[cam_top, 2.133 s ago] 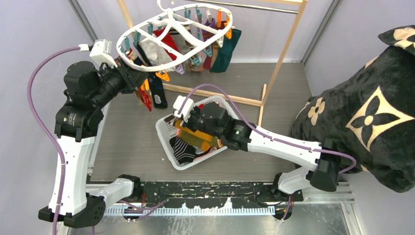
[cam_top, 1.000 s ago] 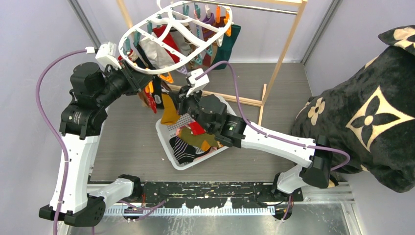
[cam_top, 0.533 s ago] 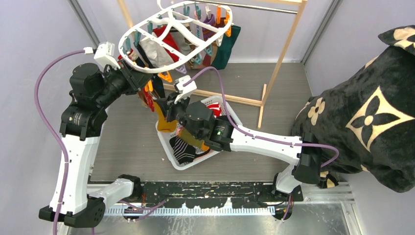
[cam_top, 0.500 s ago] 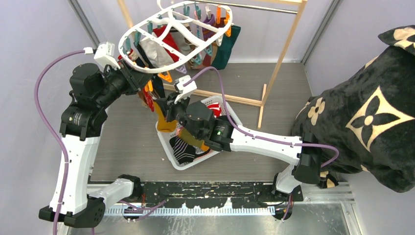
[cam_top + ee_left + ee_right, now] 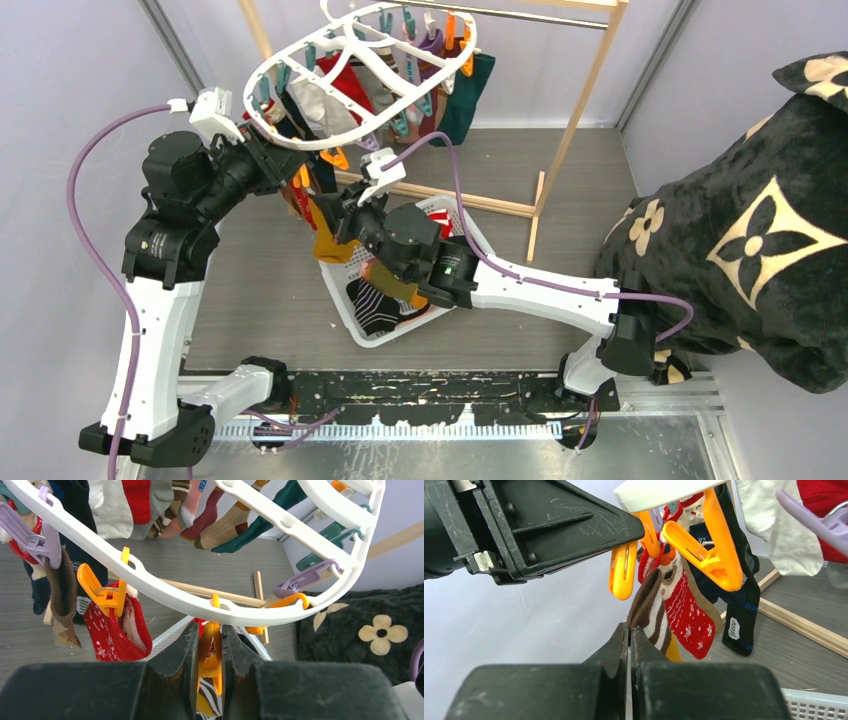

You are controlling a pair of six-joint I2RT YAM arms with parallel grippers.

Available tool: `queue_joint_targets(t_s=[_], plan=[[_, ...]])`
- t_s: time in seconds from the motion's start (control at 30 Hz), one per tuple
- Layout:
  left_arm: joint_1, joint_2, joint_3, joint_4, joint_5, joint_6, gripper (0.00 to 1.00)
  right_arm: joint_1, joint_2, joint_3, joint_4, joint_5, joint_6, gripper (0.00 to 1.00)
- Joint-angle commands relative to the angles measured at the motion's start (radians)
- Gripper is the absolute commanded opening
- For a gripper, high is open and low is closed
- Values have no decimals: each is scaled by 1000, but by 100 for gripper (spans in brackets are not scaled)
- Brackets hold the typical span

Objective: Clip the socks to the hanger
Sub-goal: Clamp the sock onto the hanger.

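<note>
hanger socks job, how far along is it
Done: several socks hang clipped on the hanger. In hand: the left end effector pinches an orange peg while the right end effector holds a brown-cuffed sock just under it, not yet clipped. Left: more socks lie in the basket.

Clearance | under hanger near rim: tight, left end effector clamped on orange peg, red sock just beside, right end effector with striped sock close below | open surface left of basket | blanket well right.
</note>
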Motion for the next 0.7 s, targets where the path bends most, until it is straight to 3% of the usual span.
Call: queue_joint_targets(t_s=[0.0,0.67], plan=[[-3,-17,-8,-21,-29,21,0,7,-10,47,67,-11,10,1],[-3,-8,-1,-13,-16,10,0,8,21,82,56,-50,3,1]])
